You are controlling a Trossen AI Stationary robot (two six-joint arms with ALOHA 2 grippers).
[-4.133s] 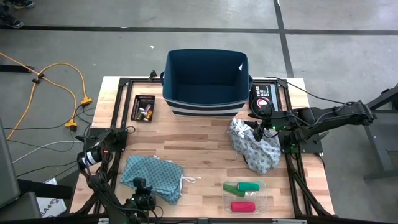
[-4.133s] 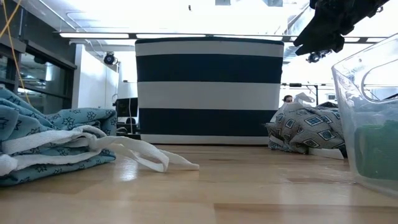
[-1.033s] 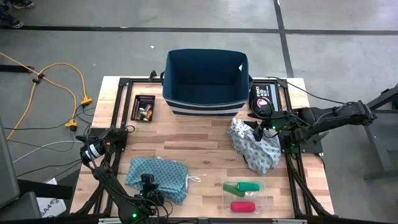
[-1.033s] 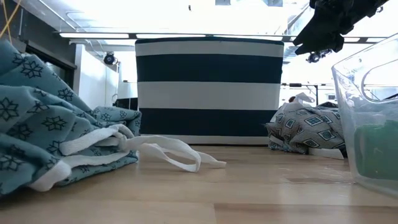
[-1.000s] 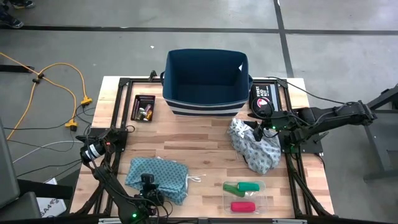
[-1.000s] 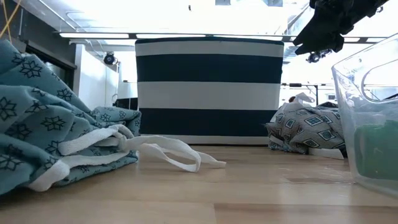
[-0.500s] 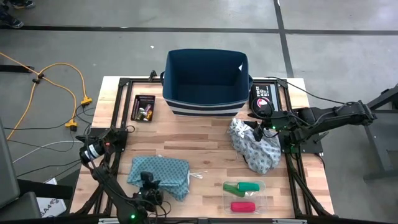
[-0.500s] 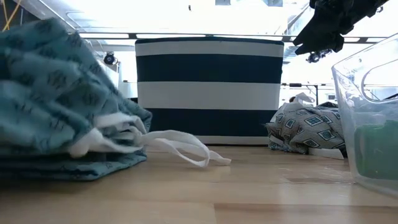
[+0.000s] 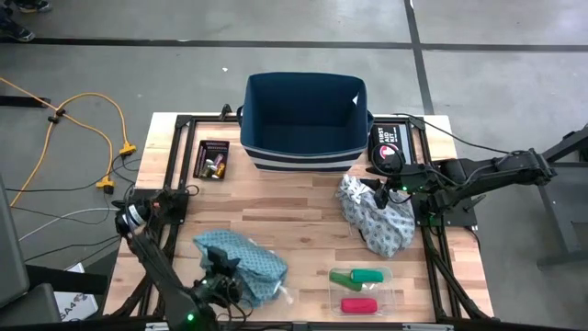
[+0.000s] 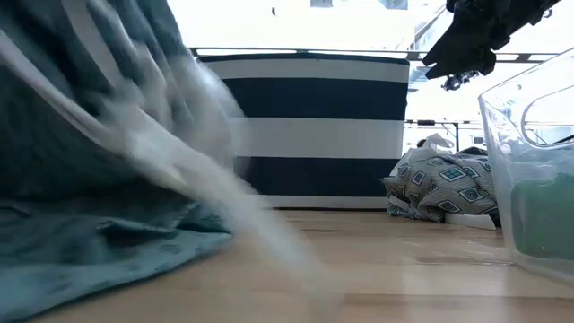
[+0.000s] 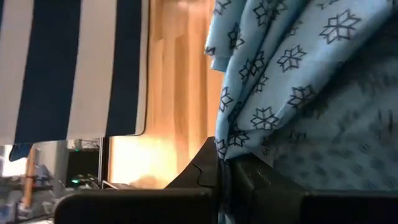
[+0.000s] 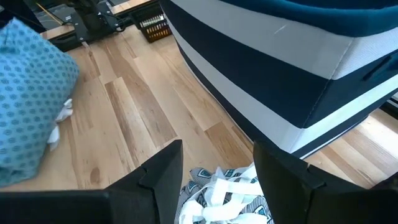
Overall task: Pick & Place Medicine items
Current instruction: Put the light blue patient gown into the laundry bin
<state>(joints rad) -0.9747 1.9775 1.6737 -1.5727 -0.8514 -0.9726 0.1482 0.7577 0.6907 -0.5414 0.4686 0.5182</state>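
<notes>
So compared to a second ago, my left pincer (image 9: 223, 273) has stayed pressed tight on the teal cloth (image 9: 246, 265), and the cloth is bunched up and lifted. In the low view it used to sit as a flat pile with its white tie trailing across the tabletop (image 9: 294, 202); now it fills the near side as a blurred, hanging mass. From above, the cloth has shifted toward the clear tray (image 9: 393, 296) and looks more crumpled. The left wrist view shows the star-patterned fabric pinched right between my two dark fingers (image 11: 208, 171).

The right pincer (image 9: 379, 195) hasn't budged: it hangs half spread just above the grey patterned cloth (image 9: 377, 219), holding nothing, with the striped navy bin (image 9: 306, 118) just ahead of it.

Counts, as far as I can see:
- two cloths, one teal, one grey
- one navy-and-white bin
- one black first aid pouch (image 9: 387, 144), just behind the right pincer
- one small dark box (image 9: 213, 159) of little bits, well ahead of the left pincer; contents too small to count
- one clear tray holding the medicine items: two green tubes (image 9: 359, 276) and one red-pink tube (image 9: 358, 305)

That tray sits beside the left pincer, just past the lifted cloth, untouched.
</notes>
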